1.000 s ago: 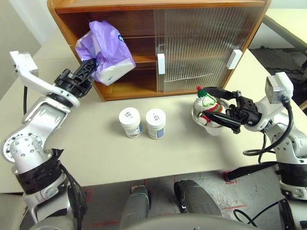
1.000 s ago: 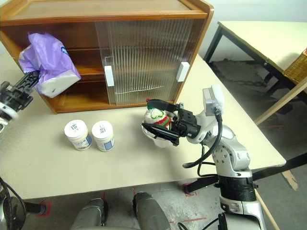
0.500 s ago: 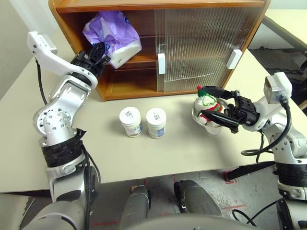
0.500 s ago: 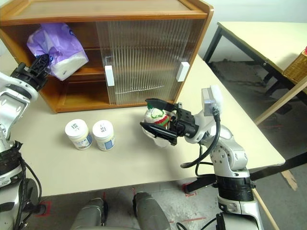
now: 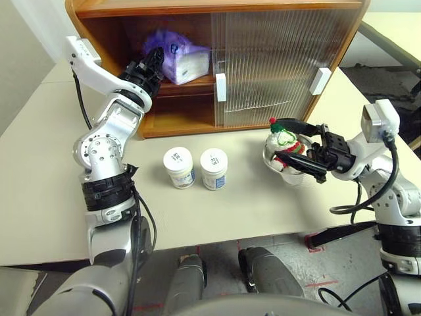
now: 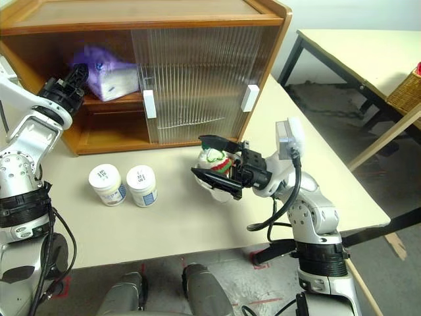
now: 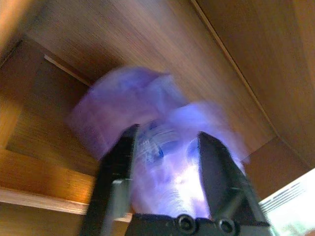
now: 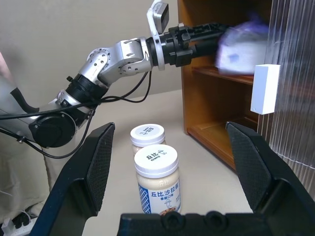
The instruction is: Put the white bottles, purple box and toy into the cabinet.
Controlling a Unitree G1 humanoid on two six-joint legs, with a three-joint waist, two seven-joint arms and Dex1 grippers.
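1. Cream tabletop [image 5: 250,204]: we hold this as the work surface, with grey floor and a second table beyond it on the right.
2. Cabinet [image 5: 217,10]: orange-brown wood, two shelves, standing at the back of the tabletop. We note its ribbed sliding doors [image 5: 276,59] cover the right part; the left bay is open.
3. Purple box [image 5: 176,54]: we find it lying on the upper shelf in the open bay, just beside the door's edge. We count this item as placed, or nearly so.
4. Left gripper [image 5: 156,58]: we see it reaching into the open bay, at the box. In the left wrist view its fingers [image 7: 118,167] stand on either side of the purple pack; that view is blurred, so we cannot tell whether they pinch it or have let go.
5. White bottles [image 5: 196,168]: two, upright, side by side and touching or nearly so, on the tabletop in front of the cabinet. We list both as not yet put away.
6. Toy [image 5: 285,146]: we see it sitting in a shallow bowl [image 5: 293,172] near the right gripper. Not yet put away.
7. Right gripper [image 5: 300,146]: spread wide, its fingers either side of the toy without closing on it.
8. Balance, in our judgement: one of four items is shelved; three remain.
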